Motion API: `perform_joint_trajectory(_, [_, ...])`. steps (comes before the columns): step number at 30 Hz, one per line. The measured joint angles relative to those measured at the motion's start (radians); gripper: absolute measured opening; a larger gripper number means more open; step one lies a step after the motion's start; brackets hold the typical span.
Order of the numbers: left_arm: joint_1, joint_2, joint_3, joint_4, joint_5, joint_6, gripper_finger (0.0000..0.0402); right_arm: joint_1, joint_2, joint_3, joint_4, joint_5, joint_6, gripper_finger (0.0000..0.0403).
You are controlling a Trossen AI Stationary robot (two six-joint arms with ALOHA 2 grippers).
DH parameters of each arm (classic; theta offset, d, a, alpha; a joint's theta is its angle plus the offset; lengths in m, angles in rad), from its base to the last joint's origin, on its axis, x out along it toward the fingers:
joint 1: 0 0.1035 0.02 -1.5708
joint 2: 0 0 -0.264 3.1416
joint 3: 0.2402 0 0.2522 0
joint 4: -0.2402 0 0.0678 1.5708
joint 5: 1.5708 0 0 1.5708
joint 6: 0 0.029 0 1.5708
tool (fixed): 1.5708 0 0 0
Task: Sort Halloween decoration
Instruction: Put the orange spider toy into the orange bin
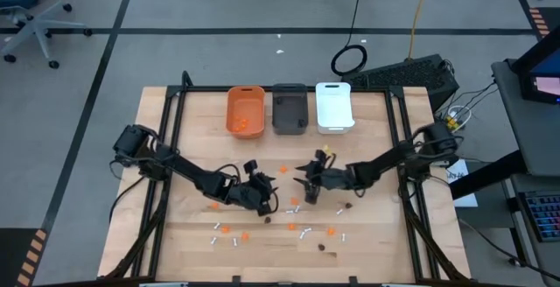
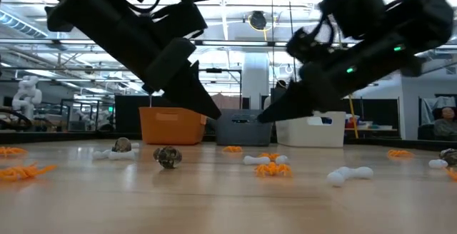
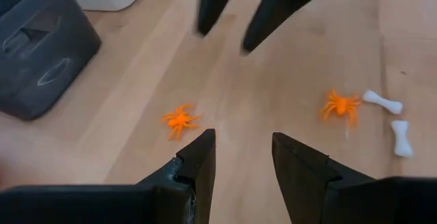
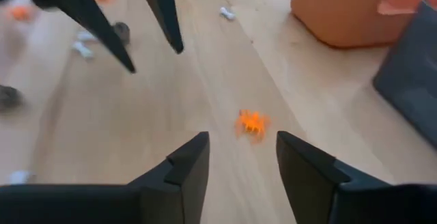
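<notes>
Decorations lay scattered over the table (image 1: 175,147)'s near half: orange spiders (image 3: 180,120), white bones (image 3: 382,102) and dark lumps (image 2: 168,156). I saw one spider (image 4: 252,123) on bare wood just ahead of my right gripper (image 4: 240,152), whose fingers were spread and empty. My left gripper (image 3: 242,152) faced it near mid-table, also spread, holding nothing. Orange bin (image 1: 246,110), grey bin (image 1: 290,108) and white bin (image 1: 333,106) sat along the far edge.
</notes>
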Motion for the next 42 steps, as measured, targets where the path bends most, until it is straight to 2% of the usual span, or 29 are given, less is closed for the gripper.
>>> perform_joint_trajectory(5, [-0.031, 0.0, 0.0, -0.009, -0.026, -0.019, 0.0143, -0.059, 0.093, 0.08, 0.0, -0.143, -0.077, 0.0158])
perform_joint_trajectory(12, [-0.076, 0.0, 0.0, -0.008, -0.079, -0.019, 0.0143, -0.136, 0.154, 0.124, 0.0, -0.184, -0.074, 0.0156])
perform_joint_trajectory(18, [-0.09, 0.0, 0.0, -0.01, -0.083, -0.028, 0.0143, -0.195, 0.227, 0.159, 0.008, -0.36, -0.074, 0.0155])
perform_joint_trajectory(21, [-0.095, 0.0, 0.0, -0.01, -0.084, -0.046, 0.0143, -0.202, 0.254, 0.168, 0.022, -0.379, -0.075, 0.0151])
perform_joint_trajectory(25, [-0.11, 0.0, 0.0, -0.017, -0.085, -0.065, 0.0143, -0.202, 0.26, 0.168, 0.018, -0.378, -0.075, 0.012])
perform_joint_trajectory(33, [-0.128, 0.0, 0.0, -0.047, -0.119, -0.071, 0.0143, -0.201, 0.257, 0.168, 0.009, -0.382, -0.077, 0.0014])
perform_joint_trajectory(42, [-0.128, 0.0, -0.014, -0.031, -0.184, -0.072, 0.0143, -0.179, 0.214, 0.165, -0.019, -0.414, -0.101, 0.0002])
